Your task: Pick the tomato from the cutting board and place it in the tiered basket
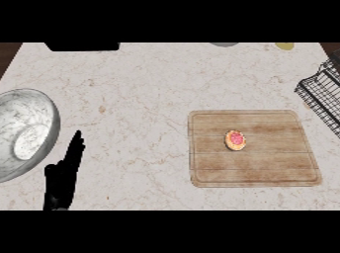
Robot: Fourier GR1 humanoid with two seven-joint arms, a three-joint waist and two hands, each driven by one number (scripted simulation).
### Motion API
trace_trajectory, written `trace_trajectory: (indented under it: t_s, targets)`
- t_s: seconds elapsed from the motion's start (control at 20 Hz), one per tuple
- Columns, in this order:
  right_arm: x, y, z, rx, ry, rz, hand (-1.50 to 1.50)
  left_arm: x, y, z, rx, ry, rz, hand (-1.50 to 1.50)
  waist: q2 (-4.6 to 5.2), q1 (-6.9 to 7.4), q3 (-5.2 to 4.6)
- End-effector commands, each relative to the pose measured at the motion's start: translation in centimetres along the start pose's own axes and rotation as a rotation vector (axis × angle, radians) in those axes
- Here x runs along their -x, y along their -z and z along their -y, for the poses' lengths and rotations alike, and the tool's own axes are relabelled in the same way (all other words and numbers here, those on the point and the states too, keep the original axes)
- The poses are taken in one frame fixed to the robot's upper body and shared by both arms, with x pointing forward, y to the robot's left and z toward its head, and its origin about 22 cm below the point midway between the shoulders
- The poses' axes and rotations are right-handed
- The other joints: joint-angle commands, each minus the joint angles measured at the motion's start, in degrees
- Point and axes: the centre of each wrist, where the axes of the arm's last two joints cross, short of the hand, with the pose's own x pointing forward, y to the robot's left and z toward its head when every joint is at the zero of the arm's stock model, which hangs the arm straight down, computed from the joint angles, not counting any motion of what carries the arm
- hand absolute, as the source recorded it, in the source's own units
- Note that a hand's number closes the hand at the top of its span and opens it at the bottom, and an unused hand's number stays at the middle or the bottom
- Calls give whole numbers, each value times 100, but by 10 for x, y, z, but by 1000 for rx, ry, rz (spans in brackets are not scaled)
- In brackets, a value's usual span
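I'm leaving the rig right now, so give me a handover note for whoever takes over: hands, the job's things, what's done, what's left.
The black left hand rests open, fingers up, at lower left beside the white marbled bowl; the right hand is not in view.
The small red, orange-rimmed tomato lies mid-board on the light wooden cutting board; the black wire tiered basket stands at the right edge.
Done: nothing. Left: grasp the tomato, place it in the basket.

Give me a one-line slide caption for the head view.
Tomato on the cutting board, wire tiered basket at right, left hand resting open beside a bowl.
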Motion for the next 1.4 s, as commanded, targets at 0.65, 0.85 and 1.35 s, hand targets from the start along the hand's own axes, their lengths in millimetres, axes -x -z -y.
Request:
trace_trajectory:
  t_s: [0.65, 0.85, 1.35]
  targets:
    - [-58, 98, -2, 30, 28, -75, 150, -19, 10, 15, 26, 22, -16, 0, 55, 196, 7]
    - [-50, 128, -11, -46, 34, -37, 150, -2, -3, 13, 22, 2, -10, 0, 45, 157, 7]
    - [-59, 168, -87, -93, -65, -45, 150, 15, -2, 7, 26, 13, -11, 0, 59, 205, 7]
